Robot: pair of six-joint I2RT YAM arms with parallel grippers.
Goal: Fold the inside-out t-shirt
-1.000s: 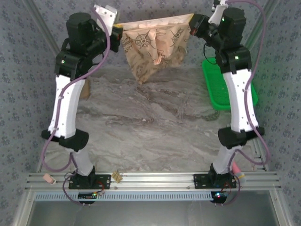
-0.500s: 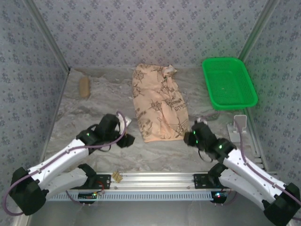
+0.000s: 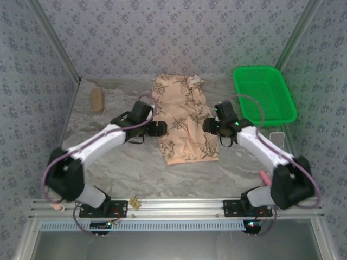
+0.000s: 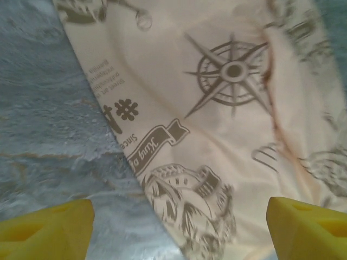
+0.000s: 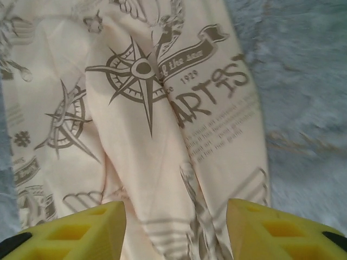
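Observation:
The inside-out t-shirt lies flat on the table as a long tan strip with dark compass prints, running from the back wall toward me. My left gripper sits at its left edge and stands open. In the left wrist view the yellow fingers straddle the shirt's edge and bare table, around the left gripper. My right gripper is at the shirt's right edge, open. Its gap hangs over wrinkled cloth with nothing pinched.
A green plastic basket stands at the back right. A small brown block lies at the back left. A white piece and a pink item rest near the right arm. Grey marbled table lies in front of the shirt.
A few seconds ago both grippers held the shirt up at the back. It now lies on the table, released. Both arms have reached back in to its side edges, jaws opened.

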